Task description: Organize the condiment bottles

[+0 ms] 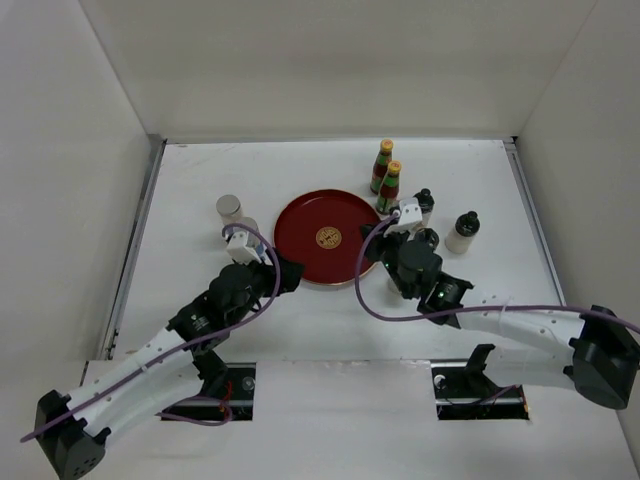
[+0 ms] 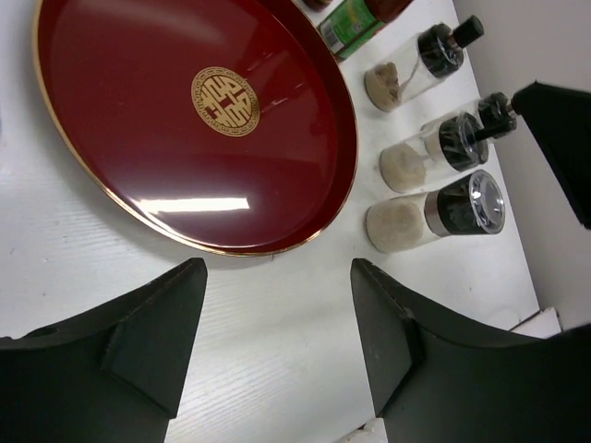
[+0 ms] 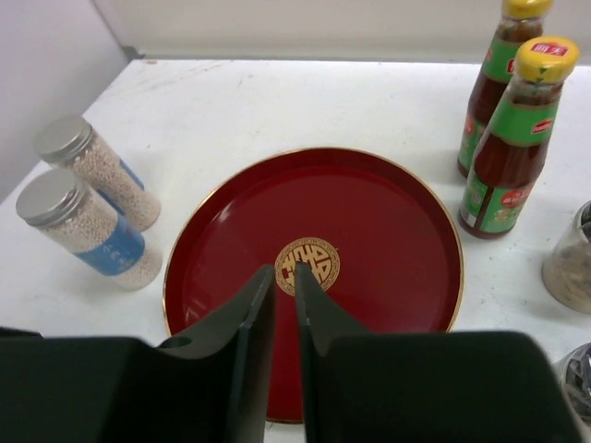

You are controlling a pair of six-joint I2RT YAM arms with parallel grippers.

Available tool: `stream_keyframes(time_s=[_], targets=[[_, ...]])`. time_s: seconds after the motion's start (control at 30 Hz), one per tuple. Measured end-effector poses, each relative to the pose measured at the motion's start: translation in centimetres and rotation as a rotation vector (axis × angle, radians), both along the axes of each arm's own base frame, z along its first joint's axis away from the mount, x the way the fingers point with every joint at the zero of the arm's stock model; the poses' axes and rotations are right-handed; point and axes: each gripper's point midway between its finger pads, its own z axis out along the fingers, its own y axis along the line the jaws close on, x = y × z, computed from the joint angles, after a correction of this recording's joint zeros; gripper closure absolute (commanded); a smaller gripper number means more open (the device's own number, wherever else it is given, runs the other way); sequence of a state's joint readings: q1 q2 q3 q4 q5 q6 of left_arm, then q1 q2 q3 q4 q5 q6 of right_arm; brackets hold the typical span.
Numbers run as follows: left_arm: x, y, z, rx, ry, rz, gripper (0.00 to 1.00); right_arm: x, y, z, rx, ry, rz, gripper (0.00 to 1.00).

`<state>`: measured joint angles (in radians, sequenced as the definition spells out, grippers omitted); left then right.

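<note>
Two red sauce bottles (image 1: 386, 176) with green necks and yellow caps stand behind the round red tray (image 1: 300, 225); they also show in the right wrist view (image 3: 506, 157). Two white grey-topped shakers (image 1: 236, 217) stand left of the tray and show in the right wrist view (image 3: 88, 208). Four pale black-capped bottles (image 1: 463, 232) stand right of the tray, seen in the left wrist view (image 2: 432, 218). My left gripper (image 2: 277, 323) is open and empty over the table at the tray's near-left rim (image 1: 291, 273). My right gripper (image 3: 284, 272) is shut and empty, at the tray's right rim (image 1: 371, 254).
White walls close the table on the left, back and right. The tray (image 2: 138, 175) holds nothing. Part of the right arm (image 2: 565, 138) shows dark beside the black-capped bottles in the left wrist view.
</note>
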<state>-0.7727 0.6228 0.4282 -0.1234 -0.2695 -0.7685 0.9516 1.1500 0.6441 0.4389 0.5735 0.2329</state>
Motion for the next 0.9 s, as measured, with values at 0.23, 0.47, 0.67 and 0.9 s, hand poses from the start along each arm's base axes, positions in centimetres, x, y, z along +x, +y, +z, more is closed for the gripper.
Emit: stream_keyframes(time_s=[0.23, 0.47, 0.67, 0.9], targets=[[0.3, -0.8, 0.0, 0.001, -0.036, -0.012, 0.35, 1.3, -1.7, 0.6, 0.044, 0.004, -0.044, 0.76], [0.3, -1.1, -0.6, 0.008, -0.026, -0.012, 0.3, 0.6, -2.3, 1.4, 0.087, -0.009, -0.022, 0.65], [0.2, -2.0, -1.0, 0.004, -0.025, -0.032, 0.36, 1.5, -4.8, 2.2, 0.104, -0.026, -0.068, 0.81], [0.0, -4.2, -1.1, -0.009, -0.055, -0.09, 0.81, 6.7, -9.1, 5.2, 0.077, 0.017, -0.243, 0.72]])
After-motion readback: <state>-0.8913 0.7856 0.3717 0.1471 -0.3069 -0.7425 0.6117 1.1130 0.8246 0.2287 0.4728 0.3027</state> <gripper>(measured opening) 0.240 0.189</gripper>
